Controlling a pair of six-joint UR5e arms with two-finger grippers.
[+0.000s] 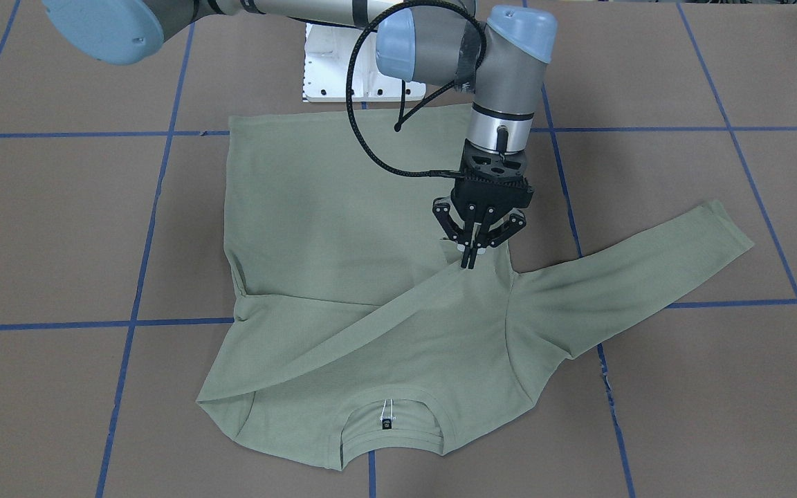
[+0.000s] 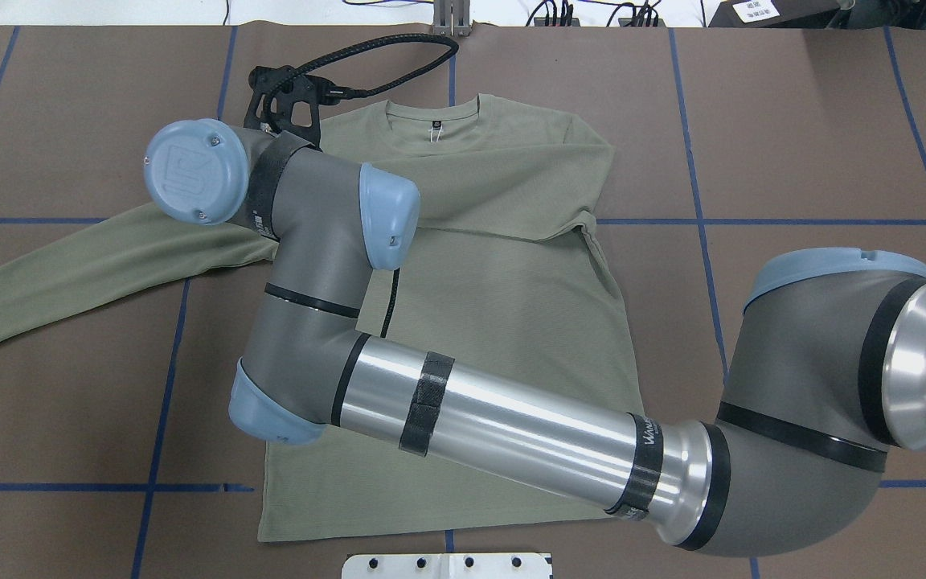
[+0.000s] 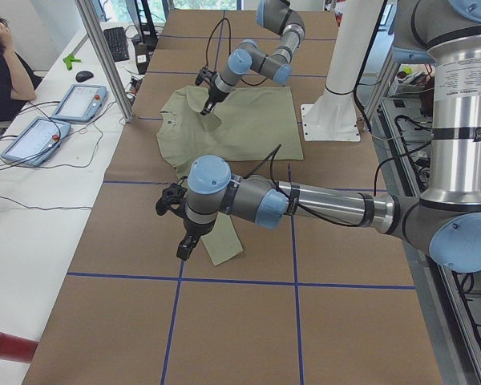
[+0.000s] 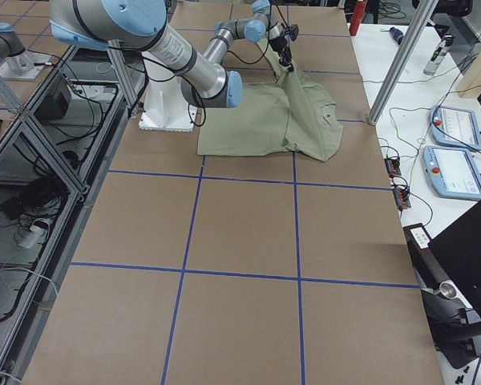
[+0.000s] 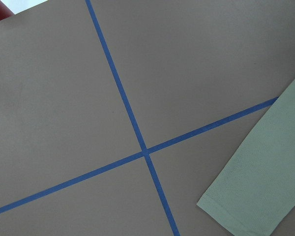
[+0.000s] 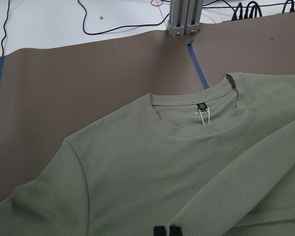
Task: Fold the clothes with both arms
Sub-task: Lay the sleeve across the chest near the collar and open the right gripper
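Note:
The pale sage-green shirt (image 1: pixel 329 228) lies flat on the brown table, its neck label (image 1: pixel 387 423) on the side away from the robot. My right arm reaches across it. The right gripper (image 1: pixel 471 259) is shut on the cuff of one sleeve, which runs diagonally over the chest. Its fingertips (image 6: pixel 160 231) show at the bottom of the right wrist view, over the shirt (image 6: pixel 137 167). The other sleeve (image 1: pixel 634 277) lies spread out sideways. My left gripper (image 3: pixel 183 249) hangs above the table beside that sleeve's cuff (image 5: pixel 260 187). I cannot tell whether it is open.
The white pedestal base (image 1: pixel 343 69) stands at the shirt's hem edge. Blue tape lines (image 5: pixel 145 150) grid the table. An aluminium post (image 3: pixel 104 56), tablets (image 3: pixel 76 103) and a seated operator (image 3: pixel 0 64) are beyond the table's far side.

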